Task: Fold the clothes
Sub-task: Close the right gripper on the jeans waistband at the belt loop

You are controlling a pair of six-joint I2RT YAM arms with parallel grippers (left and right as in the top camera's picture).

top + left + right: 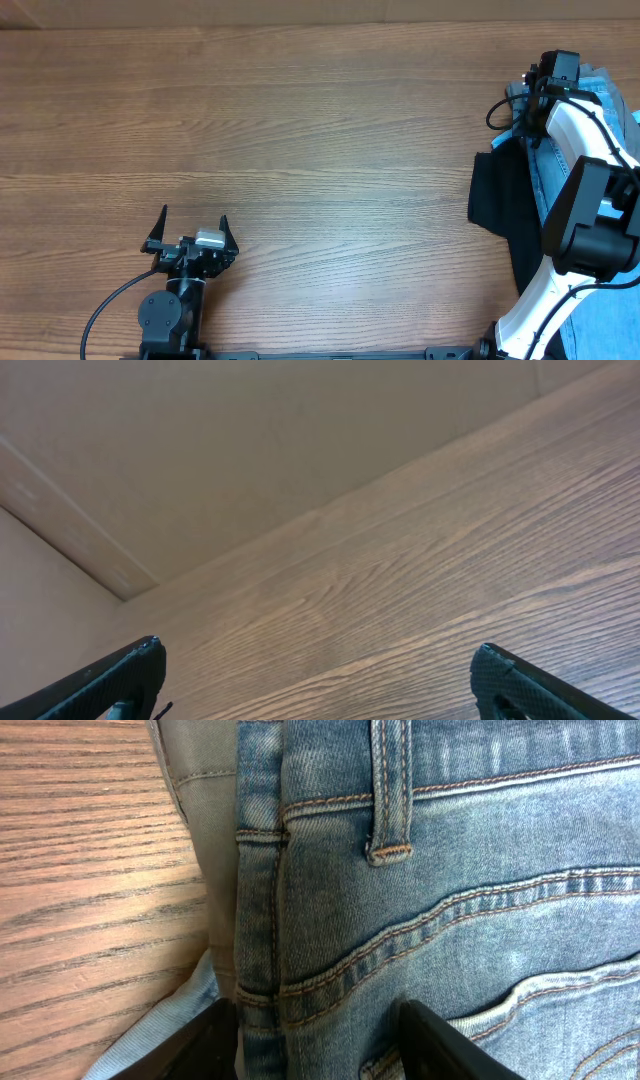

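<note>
- Left gripper first: your jaws stand spread wide with nothing between them. Only the bare wooden table lies beneath and ahead of the tips.
- Well off to that gripper's right, past a long stretch of wood, a black garment lies flat, and its right side meets the denim.
- Light blue jeans lie directly under your right gripper, at the table's right edge.
- Up close, the right gripper's fingers straddle the jeans' side seam by the waistband. One sits at the seam's outer edge and the other on the denim beside the pocket stitching, with a belt loop ahead of the tips.
- Denim fills the gap between those fingers, but you cannot tell whether it is pinched or only touched.
- A grey garment shows from under the jeans, ahead and to the left of the fingers.
</note>
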